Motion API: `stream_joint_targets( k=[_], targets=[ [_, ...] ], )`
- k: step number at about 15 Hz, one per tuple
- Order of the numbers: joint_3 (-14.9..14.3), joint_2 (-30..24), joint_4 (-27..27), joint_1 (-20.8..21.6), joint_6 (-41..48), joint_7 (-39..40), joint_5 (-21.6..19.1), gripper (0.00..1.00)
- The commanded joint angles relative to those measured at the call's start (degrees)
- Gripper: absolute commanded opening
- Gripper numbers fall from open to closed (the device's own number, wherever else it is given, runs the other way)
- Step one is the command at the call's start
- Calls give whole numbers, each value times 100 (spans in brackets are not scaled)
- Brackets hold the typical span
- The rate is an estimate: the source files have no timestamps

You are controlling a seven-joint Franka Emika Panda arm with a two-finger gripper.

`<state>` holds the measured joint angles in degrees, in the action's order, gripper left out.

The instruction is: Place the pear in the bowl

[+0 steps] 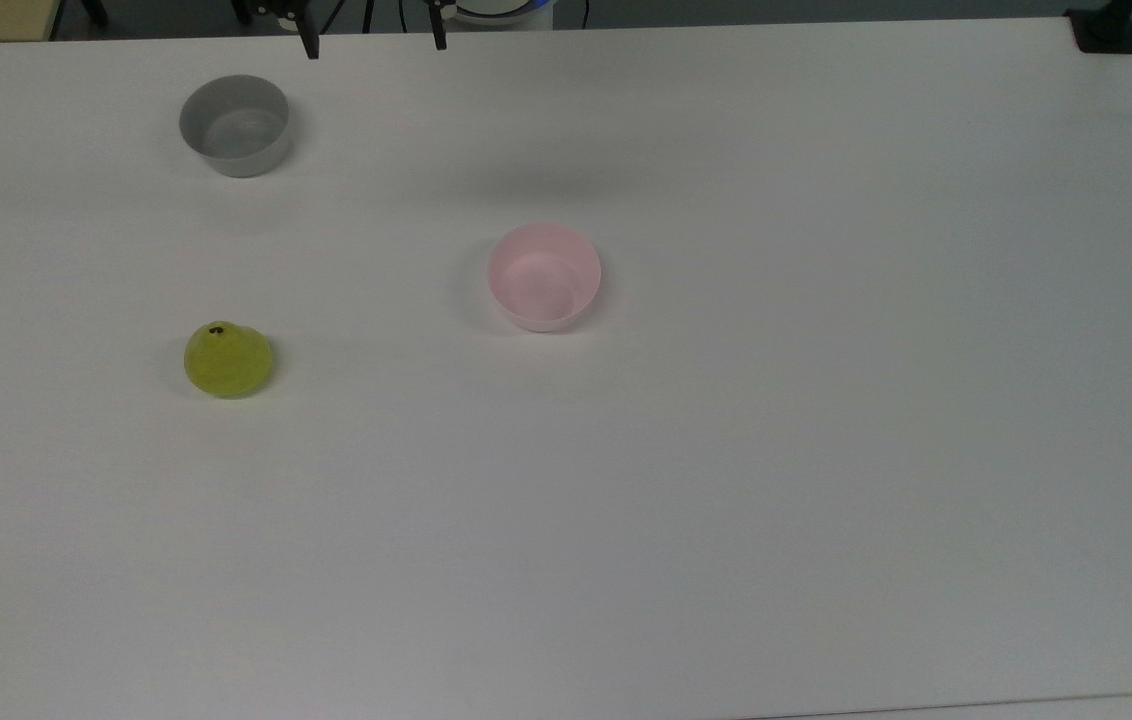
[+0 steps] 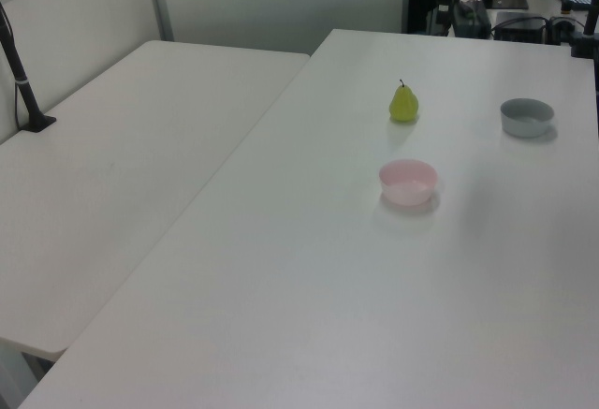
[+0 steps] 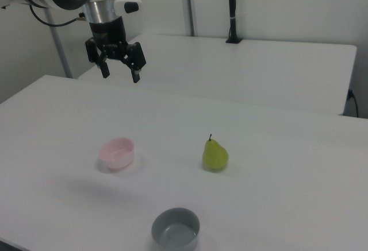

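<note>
The yellow-green pear (image 1: pixel 228 359) stands upright on the white table, stem up, at the top view's left; it is also in the left view (image 2: pixel 403 103) and the right view (image 3: pixel 214 154). The pale pink bowl (image 1: pixel 544 276) sits empty near the table's middle (image 2: pixel 408 182) (image 3: pixel 117 153). My gripper (image 3: pixel 120 75) hangs high above the table, well above and behind the bowl in the right view, fingers spread and holding nothing. Its fingertips (image 1: pixel 309 45) poke in at the top view's upper edge.
A grey bowl (image 1: pixel 234 124) stands empty at the top view's upper left (image 2: pixel 526 116) (image 3: pixel 176 228). A second white table (image 2: pixel 122 147) adjoins this one. A black clamp post (image 1: pixel 1106 30) sits at the table's corner in the top view's upper right.
</note>
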<state>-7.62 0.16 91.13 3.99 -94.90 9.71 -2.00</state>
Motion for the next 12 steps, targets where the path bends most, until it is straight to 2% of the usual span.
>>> stream_joint_targets(
  k=[1, 12],
  targets=[
    [-117, -86, 134, 129, -98, -39, -55, 100],
    [-117, -86, 134, 111, -72, 136, -55, 100]
  ],
)
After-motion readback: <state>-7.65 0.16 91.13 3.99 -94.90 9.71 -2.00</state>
